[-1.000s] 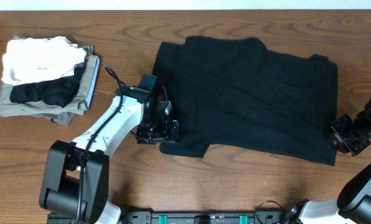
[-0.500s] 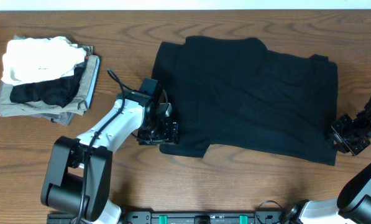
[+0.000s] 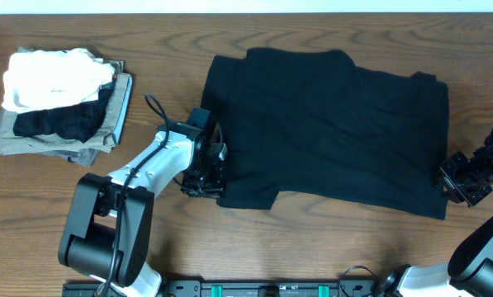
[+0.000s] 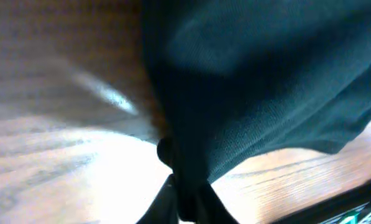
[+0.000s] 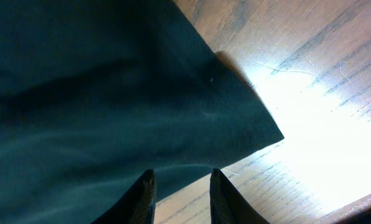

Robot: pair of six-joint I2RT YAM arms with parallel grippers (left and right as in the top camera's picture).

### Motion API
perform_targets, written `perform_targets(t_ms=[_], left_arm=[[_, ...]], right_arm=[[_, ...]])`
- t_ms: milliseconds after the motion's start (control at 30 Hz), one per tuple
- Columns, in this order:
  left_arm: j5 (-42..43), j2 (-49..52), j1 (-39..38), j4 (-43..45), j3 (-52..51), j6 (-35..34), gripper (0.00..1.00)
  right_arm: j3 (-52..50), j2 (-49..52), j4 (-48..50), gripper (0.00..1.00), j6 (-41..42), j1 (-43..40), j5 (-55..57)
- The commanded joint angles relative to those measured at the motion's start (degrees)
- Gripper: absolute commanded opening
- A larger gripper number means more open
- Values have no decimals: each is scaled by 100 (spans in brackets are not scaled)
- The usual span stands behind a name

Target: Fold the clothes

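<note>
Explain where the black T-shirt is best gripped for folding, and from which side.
Grip the black T-shirt at its two near corners, coming in low from the outer sides: both lie flat at the cloth's edge with bare table beside them. The left gripper is shut on the sleeve corner; the right gripper sits partly open at the opposite corner.

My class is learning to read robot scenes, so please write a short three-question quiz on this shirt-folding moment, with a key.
1. True or false: the left gripper is shut on a pinch of the black T-shirt.
2. Where does the stack of folded garments lie? A. apart from the T-shirt, on the left arm's side; B. on top of the T-shirt; C. under the T-shirt.
3. Fill in: at the T-shirt's corner, the right gripper is ___ (partly open or shut).

Key: 1 true; 2 A; 3 partly open.
</note>
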Motion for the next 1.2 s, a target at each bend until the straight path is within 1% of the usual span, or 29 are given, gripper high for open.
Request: perform_targets(t_ms=[0,200,333,467,533,633,833,900,933,1000,1067,1133,1167], left_arm=[[-28,37,-9,-173,-44,-127,6],[-28,35,-9,-752,-44,-400,6],[-28,35,-9,-1187,-44,-420,7],[-31,35,-9,-1390,-44,-415,6],[-31,35,-9,-1381,-42,-415,10],[-149,33,-9,-1349,-39,-417,22],[-444,-205,-9,-1390,125,-417,29],[-579,-393,-9,-1338,177,-417,33],[-675,-492,-9,-1290,197,-417,33],[-879,-719,-9,-1115,208,-415,34],[-1054,-911,-9,-815,208,-413,34],[-1071,-1012,-9,-387,208,-337,34],[-1067,-1016,-9,-160,208,-289,34]], right_arm=[[101,-35,-4,28,-55,57,-22],[101,-35,13,29,-52,57,-17],[101,-35,24,29,-48,57,-7],[101,-35,33,29,210,57,221],[101,-35,35,31,208,57,219],[101,-35,31,33,208,57,216],[101,-35,-4,33,208,57,201],[101,-35,-9,34,208,57,192],[98,-35,-4,33,208,57,195],[81,-35,107,25,205,57,197],[35,-35,258,14,208,57,190],[-31,-35,411,1,208,57,129],[-70,-35,472,1,210,57,85]])
